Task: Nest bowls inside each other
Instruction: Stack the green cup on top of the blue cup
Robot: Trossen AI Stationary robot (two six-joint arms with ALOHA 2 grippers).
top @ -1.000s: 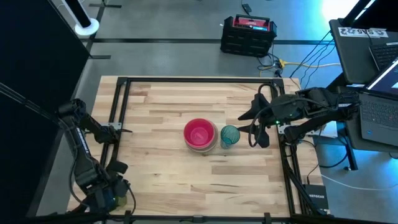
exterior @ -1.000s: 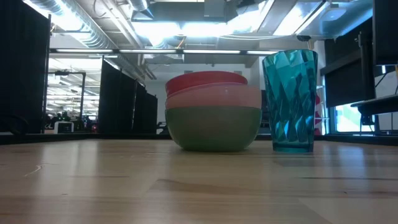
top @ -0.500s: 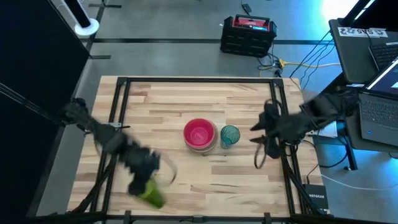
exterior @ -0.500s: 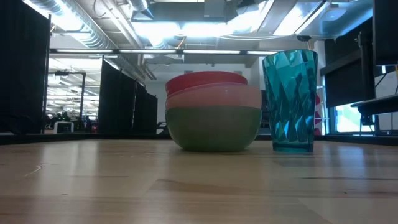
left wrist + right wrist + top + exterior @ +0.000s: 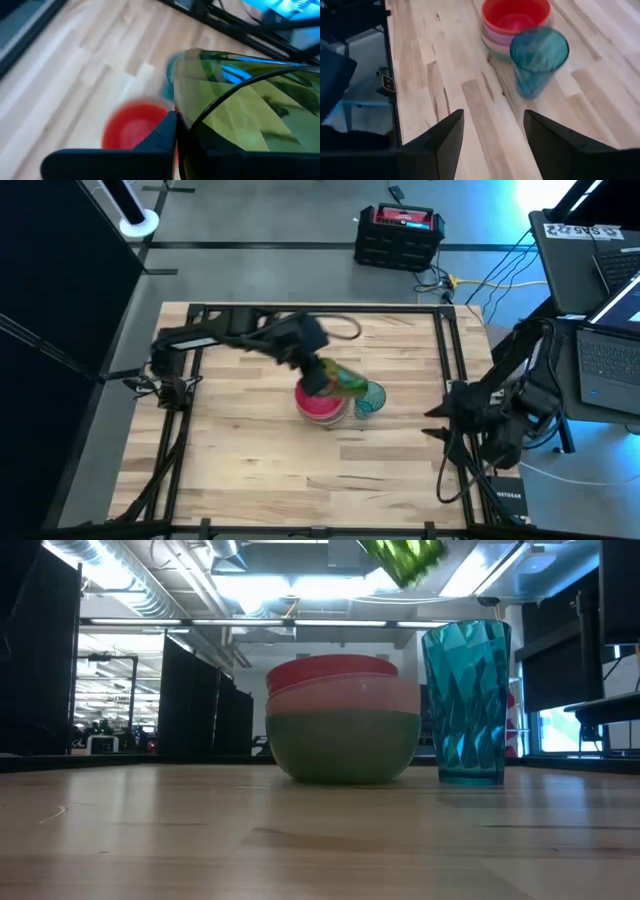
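Observation:
A stack of nested bowls, red one on top and green one at the bottom, stands mid-table on its base. A teal cup stands upright right beside it. My left gripper is shut on a patterned green cup, which hangs tilted above the stack and shows at the top of the low view. My right gripper hovers open near the table's right edge, facing the teal cup and touching nothing. My left gripper holds the green cup by its wall near the rim. One dark finger lies against the outside. The cup itself hides the other finger. The fingers slant down from the table's left. The cup is lifted clear and tilted over the bowls.
A black metal frame runs along the table's left, far and right edges. A black case and cables lie on the floor beyond the far edge. Laptops sit to the right. Bare wood lies near the front edge.
My left gripper has shut on the green cup at the table's near left corner, lifted it and swung it toward the centre, rolling as it went; the cup now hangs above the bowls. My right gripper has drawn back toward the right and near edges, still open.

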